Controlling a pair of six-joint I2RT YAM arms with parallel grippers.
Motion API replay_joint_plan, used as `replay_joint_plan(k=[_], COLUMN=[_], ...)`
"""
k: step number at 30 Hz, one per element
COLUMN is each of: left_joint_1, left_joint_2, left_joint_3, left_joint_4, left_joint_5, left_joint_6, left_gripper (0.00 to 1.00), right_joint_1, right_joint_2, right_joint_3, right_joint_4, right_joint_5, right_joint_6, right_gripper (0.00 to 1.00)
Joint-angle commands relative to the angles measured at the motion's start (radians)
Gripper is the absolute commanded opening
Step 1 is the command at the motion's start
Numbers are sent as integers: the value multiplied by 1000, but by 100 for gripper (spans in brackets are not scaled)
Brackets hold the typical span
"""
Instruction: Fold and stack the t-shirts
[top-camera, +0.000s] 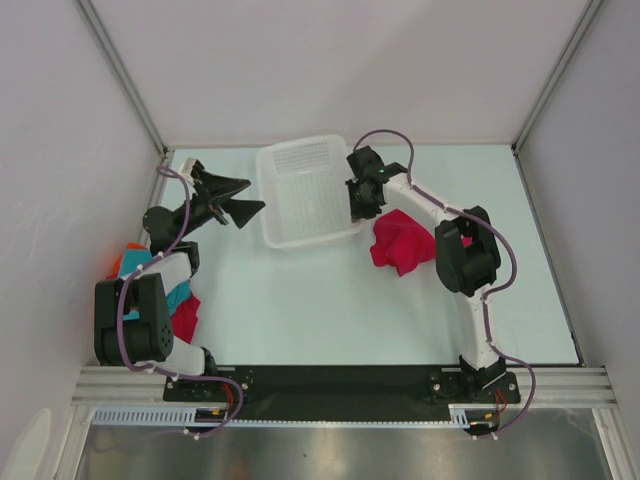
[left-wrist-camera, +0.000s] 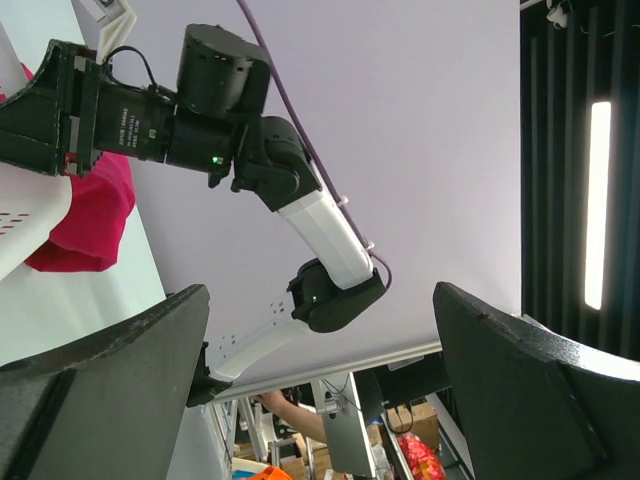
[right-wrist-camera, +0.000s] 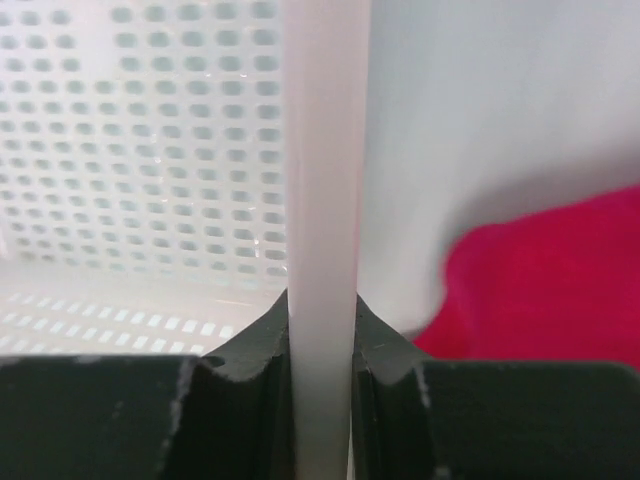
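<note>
Right end effector (right-wrist-camera: 320, 325): your jaws pinch the right rim of the white basket (right-wrist-camera: 320, 150), probably to drag it clear of the folding space.
Left end effector (top-camera: 252, 196): spread, holding nothing, hovering just left of the basket.
Crimson t-shirt (top-camera: 397, 243): crumpled and unfolded on the desk (top-camera: 320, 310), just right of the basket.
Folded t-shirts (top-camera: 183, 308): stacked near left, beside your left arm's base.

Bare table (top-camera: 300, 300) lies open near the basket (top-camera: 305, 190); crimson shirt (top-camera: 398, 245) seemingly crowds its right wall.
</note>
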Motion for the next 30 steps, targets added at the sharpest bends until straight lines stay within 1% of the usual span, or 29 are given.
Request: replay_joint_plan(k=[1,2,3,5,6,7,10,11,14,17,18,19,20,21,26,30], left_joint_1=[-2,-2,0,-2,-2,-2,0,0,-2,-2,0,-2,-2,-2,-2,-2], left_joint_2=[-7,-10,-10,-18,-19,-24,-33,-36,-39,-41,-41,-41,-41,-44,-58,-59], left_joint_3=[16,19,21,22,24,24,22,24,27,29,29,29,27,27,21,6], left_joint_4=[429,429,429,429,429,429,429,429,429,429,429,429,431,429,429,429], left_joint_5=[3,3,3,8,11,11,17,19,22,22,19,19,19,17,16,14], left_joint_6=[6,3,1,-3,-6,-8,-11,-14,-17,-17,-17,-15,-18,-19,-14,0], left_gripper=[100,99,100,100,100,99,100,100,100,100,99,100,100,99,99,100], right_joint_1=[115,133,155,196,206,213,235,238,241,249,247,244,241,235,198,158], right_joint_2=[44,64,115,170,208,271,357,367,370,359,359,356,348,342,293,223], right_joint_3=[145,181,274,381,488,548,657,660,627,613,610,607,596,588,582,714], right_joint_4=[-9,-17,-38,-67,-104,-118,-115,-103,-44,-29,-36,-44,-47,-50,-58,-119], right_joint_5=[-45,-51,-64,-89,-98,-110,-181,-224,-274,-287,-284,-278,-270,-272,-284,-298], right_joint_6=[30,33,45,56,68,77,117,132,180,177,176,172,169,168,145,137], right_gripper=[18,19,20,22,23,23,25,25,25,28,35,41,50,53,55,56])
